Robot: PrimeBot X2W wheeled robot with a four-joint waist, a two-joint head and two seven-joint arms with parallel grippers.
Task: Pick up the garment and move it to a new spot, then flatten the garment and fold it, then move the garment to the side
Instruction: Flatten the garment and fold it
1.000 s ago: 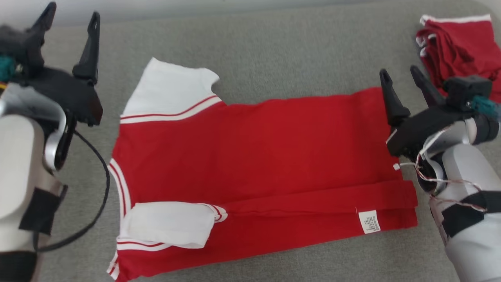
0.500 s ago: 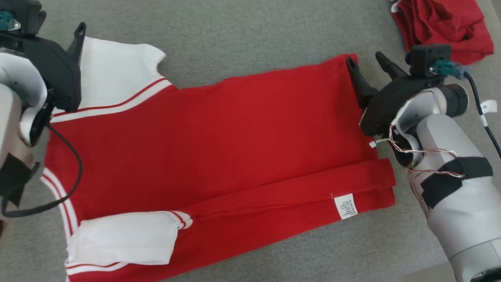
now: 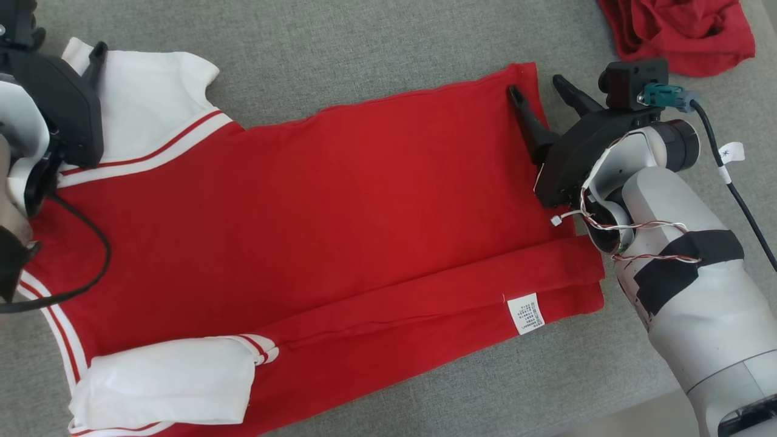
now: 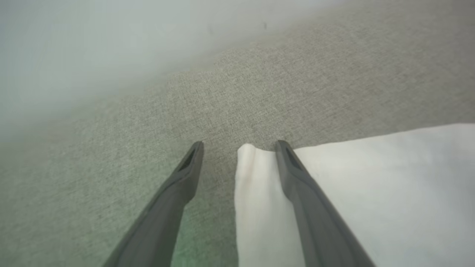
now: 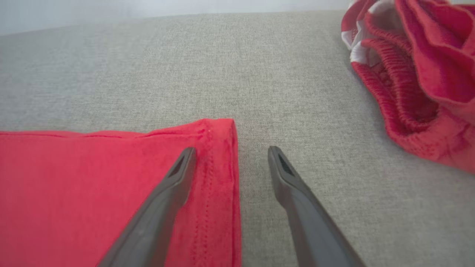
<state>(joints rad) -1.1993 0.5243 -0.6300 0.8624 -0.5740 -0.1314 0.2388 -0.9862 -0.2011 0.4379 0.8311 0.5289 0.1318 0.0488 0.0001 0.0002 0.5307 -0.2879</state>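
The garment (image 3: 340,200) is a red shirt with white sleeves, spread flat on the grey fabric surface. Its near long edge is folded over and shows a white label (image 3: 525,313). My left gripper (image 4: 240,144) is open just above the far white sleeve (image 4: 371,178), its fingers straddling the sleeve's outer corner. One dark finger (image 3: 97,57) of it shows over that sleeve in the head view. My right gripper (image 3: 536,85) is open too, straddling the far hem corner (image 5: 219,148) with one finger over red cloth and one over bare surface.
A crumpled pile of red and white clothes (image 3: 680,30) lies at the far right, close beside the right gripper (image 5: 232,149). A black cable (image 3: 737,191) trails off the right wrist. The surface's front edge (image 3: 643,403) runs at the lower right.
The head camera has dipped and shifted. Both open grippers have gone down: the left from beside the sleeve to over its corner, the right onto the far hem corner.
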